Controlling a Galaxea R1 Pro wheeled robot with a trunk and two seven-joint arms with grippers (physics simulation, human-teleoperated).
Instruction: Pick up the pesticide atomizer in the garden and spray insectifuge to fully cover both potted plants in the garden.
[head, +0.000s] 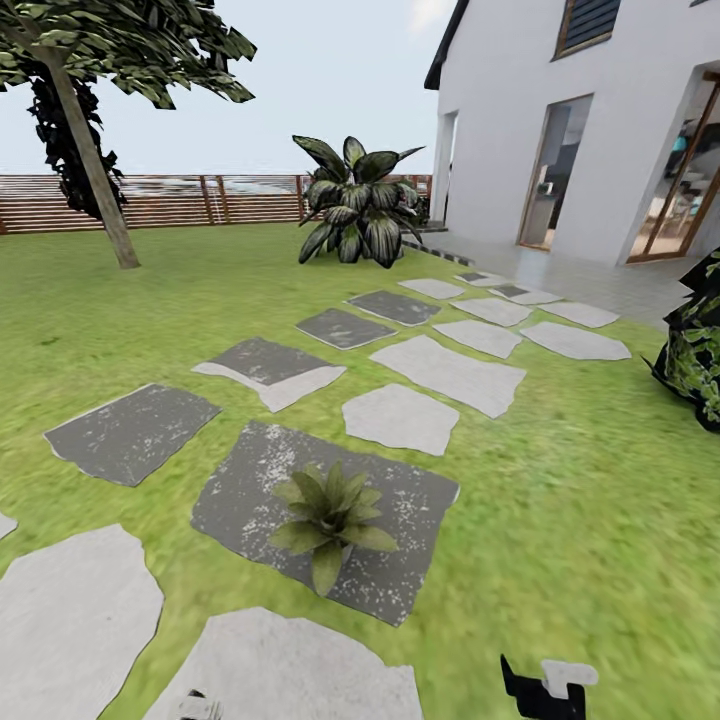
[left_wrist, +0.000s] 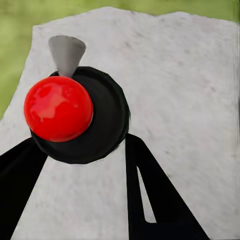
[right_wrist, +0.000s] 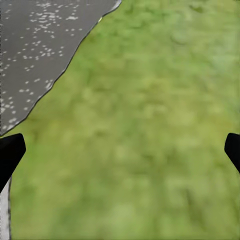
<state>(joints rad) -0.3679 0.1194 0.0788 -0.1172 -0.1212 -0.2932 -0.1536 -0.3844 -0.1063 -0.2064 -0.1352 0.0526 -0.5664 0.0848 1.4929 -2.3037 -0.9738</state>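
Lawn (head: 150, 300) with grey stepping slabs (head: 130, 432) runs back to a brown slatted fence (head: 160, 200); tree (head: 90, 150) at left, big dark broad-leaved bush (head: 355, 205) mid, white house (head: 580, 120) at right.

Left gripper (left_wrist: 85, 195): jaws spread, hanging over a pale slab (left_wrist: 175, 90), with a black disc carrying a red ball (left_wrist: 57, 107) and a grey cone between them. Hard to say what that assembly is.

One potted plant (head: 328, 518) sits centre on a dark speckled slab (head: 400, 500); pot hidden under the leaves.

Right gripper (right_wrist: 120, 150): jaws wide, empty, over grass beside a dark slab edge.

Low right edge of the head view: small dark shape with a pale top (head: 550, 685), cut off, my own right gripper.

Risks: a grab at the disc assembly could miss or tip it; the base could clip the plant.
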